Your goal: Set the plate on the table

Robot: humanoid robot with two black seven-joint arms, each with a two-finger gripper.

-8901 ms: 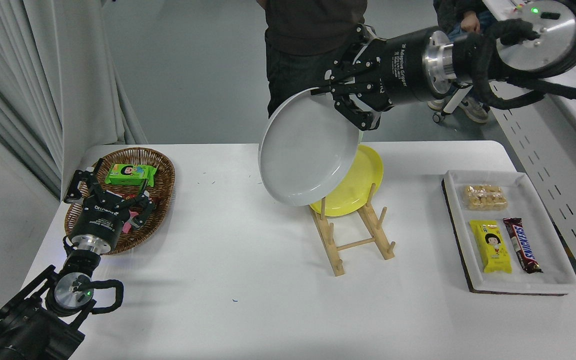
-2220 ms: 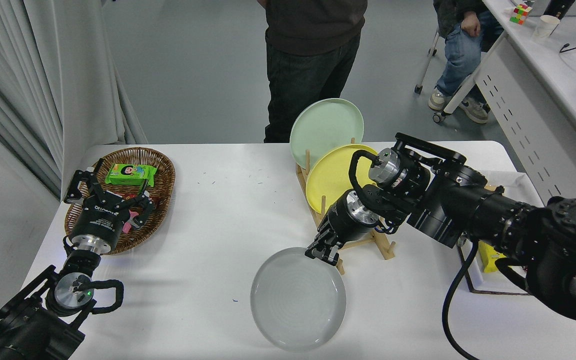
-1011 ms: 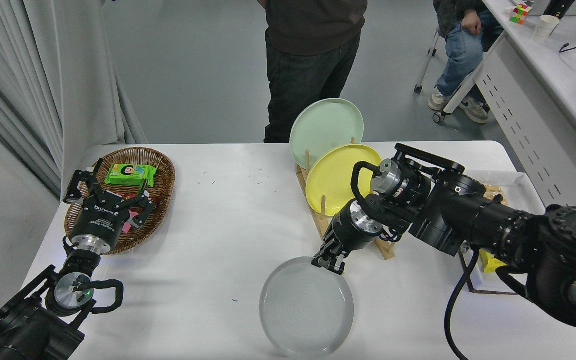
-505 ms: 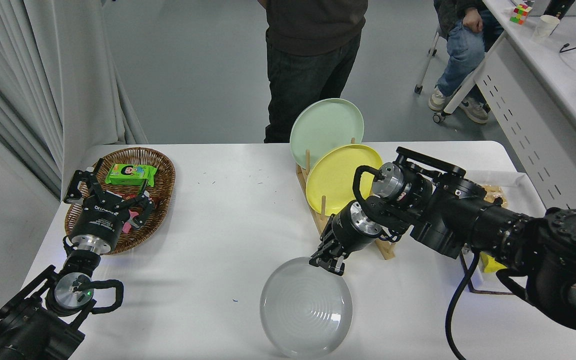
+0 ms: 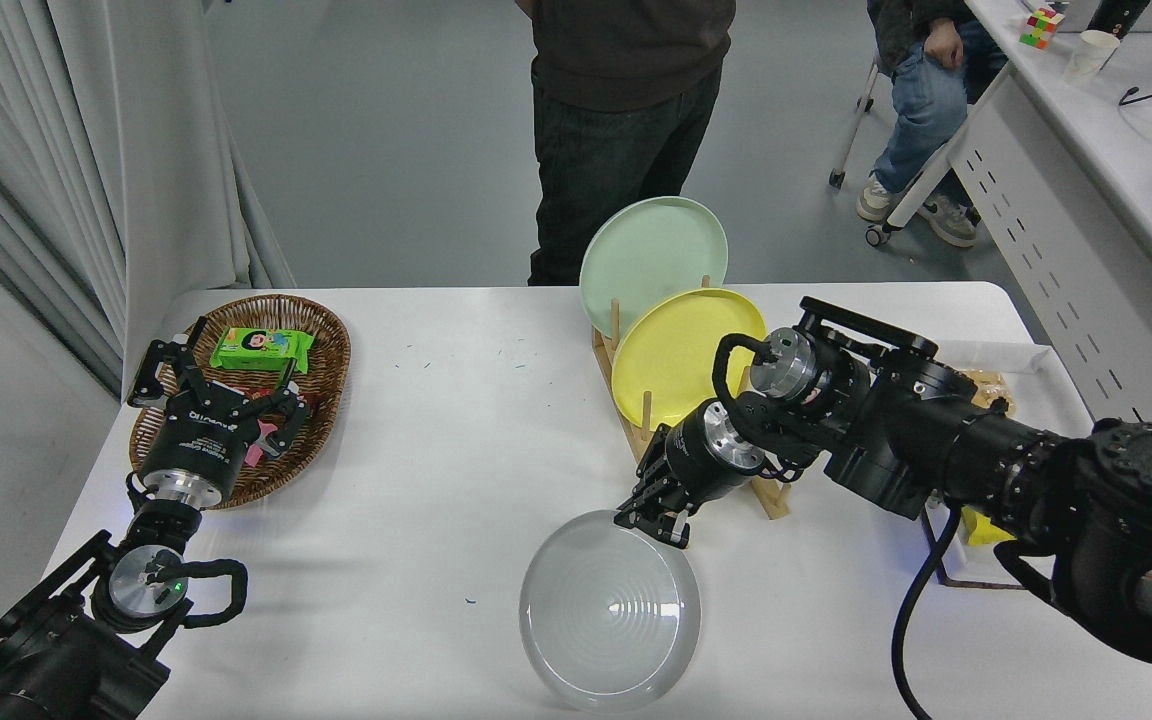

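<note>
Setting down: right tool (image 5: 652, 520) is pinched on the far rim of the plate (image 5: 609, 610), which sits low over the near-centre of the counter (image 5: 436, 480). Can't tell whether the plate is flat on the surface or an edge is a touch raised.

How I'd finish this step:
- Bring the wrist straight down until the whole base rests on the counter, no sideways drag.
- Open only once the plate carries its own weight; a drop from a tilt would make it rattle or skate.
- Back the tool out up and toward the far side, along the rim line, so a finger doesn't hook the raised lip.
- Watch the wooden rack (image 5: 658, 455) just behind the tool; the yellow plate (image 5: 678, 355) and pale green plate (image 5: 651, 258) stand in it, and the forearm passes close.

Left tool (image 5: 211, 395) is parked at lower left over the wicker basket (image 5: 321, 345), fingers spread, holding nothing.

Writing: small white lettering on the left tool's body, too small to read reliably. Green packet (image 5: 258, 349) in the basket has a cartoon face, text not legible. Yellow packet (image 5: 976, 525) in the tray (image 5: 1021, 352) is mostly hidden by the arm. A person (image 5: 626, 100) stands at the far side.
</note>
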